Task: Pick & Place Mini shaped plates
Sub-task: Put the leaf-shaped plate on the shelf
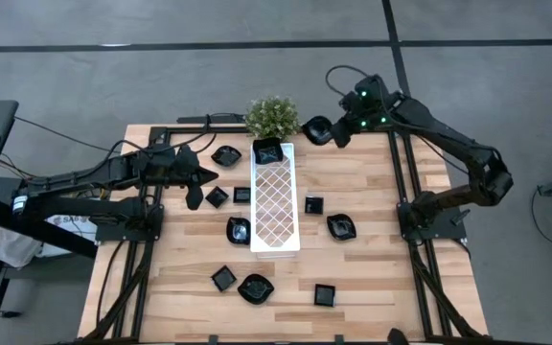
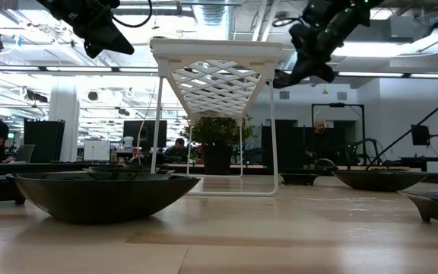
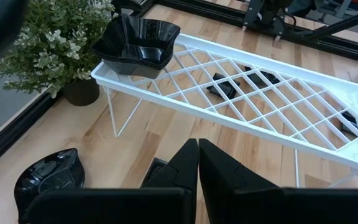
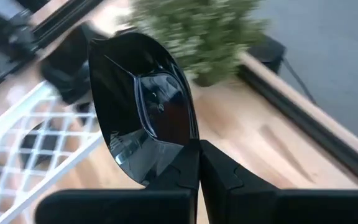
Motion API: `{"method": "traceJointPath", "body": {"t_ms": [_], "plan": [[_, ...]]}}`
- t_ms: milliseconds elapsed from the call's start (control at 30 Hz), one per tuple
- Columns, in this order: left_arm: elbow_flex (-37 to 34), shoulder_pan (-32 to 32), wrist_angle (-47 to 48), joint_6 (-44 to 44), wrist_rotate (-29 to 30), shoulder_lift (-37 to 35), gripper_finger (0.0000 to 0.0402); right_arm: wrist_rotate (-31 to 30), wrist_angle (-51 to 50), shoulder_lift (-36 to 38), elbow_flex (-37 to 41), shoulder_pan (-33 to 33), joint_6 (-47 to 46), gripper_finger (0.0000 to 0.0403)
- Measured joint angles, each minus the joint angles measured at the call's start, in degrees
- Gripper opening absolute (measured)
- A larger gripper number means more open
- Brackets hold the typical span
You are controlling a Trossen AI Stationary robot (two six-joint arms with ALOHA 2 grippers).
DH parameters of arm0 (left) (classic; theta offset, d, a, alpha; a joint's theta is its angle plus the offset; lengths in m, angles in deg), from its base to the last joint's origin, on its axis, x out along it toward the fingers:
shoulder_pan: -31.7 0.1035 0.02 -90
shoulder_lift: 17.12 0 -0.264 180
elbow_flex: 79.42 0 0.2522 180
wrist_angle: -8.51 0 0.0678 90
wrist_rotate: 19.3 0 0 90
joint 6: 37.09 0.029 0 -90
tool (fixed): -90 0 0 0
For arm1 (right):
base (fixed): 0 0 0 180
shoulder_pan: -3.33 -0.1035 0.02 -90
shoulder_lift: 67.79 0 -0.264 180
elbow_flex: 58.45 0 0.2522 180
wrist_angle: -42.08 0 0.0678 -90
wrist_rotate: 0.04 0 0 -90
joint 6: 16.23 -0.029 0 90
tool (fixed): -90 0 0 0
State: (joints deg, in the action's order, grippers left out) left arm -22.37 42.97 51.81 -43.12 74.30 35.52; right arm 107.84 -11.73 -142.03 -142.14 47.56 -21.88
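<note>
Glossy black, mirror-smooth dish clamped in matt dark plastic-looking fingers. Pale wood table with a smooth, visible grain. White lattice tray on thin wire legs, smooth and slightly shiny.

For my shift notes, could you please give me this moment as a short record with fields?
left gripper: shut and empty, above the table left of the white tray
right gripper: shut on a black mini plate, raised near the table's far edge beside the potted plant
on tray: one black dish at its plant end
on table: other small black dishes scattered around the tray
</note>
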Motion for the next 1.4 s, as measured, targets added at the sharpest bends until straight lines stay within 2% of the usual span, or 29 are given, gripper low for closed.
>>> {"method": "traceJointPath", "body": {"t_ms": [433, 667, 800, 867, 1200, 1400], "plan": [[0.0, 0.0, -0.04, -0.22, 0.0, 0.01, 0.0014, 0.05, 2.72, 0.0, 0.0, -17.7, -5.53, 0.0001], [0.0, 0.0, -0.44, -0.45, 0.0, 0.01, 0.0014, -1.39, 3.18, 0.0, 0.0, -21.5, -10.28, 0.0001], [0.0, 0.0, -0.55, -0.45, 0.0, 0.02, 0.0014, -3.82, 5.78, -1.15, -0.02, -24.38, -17.12, 0.0001], [0.0, 0.0, -0.78, -0.45, 0.0, 0.02, 0.0014, -3.64, 6.49, -2.35, 0.02, -25.66, -20.98, 0.0001], [0.0, -1.55, -1.19, -0.44, -0.01, 0.02, 0.0014, -1.43, 7.96, -7.19, 0.02, -33.1, -26.8, 0.0001], [0.0, -3.65, -1.39, -0.43, 0.02, 0.02, 0.0014, -3.01, 11.37, -7.52, 0.0, -38.55, -32.23, 0.0001]]}}
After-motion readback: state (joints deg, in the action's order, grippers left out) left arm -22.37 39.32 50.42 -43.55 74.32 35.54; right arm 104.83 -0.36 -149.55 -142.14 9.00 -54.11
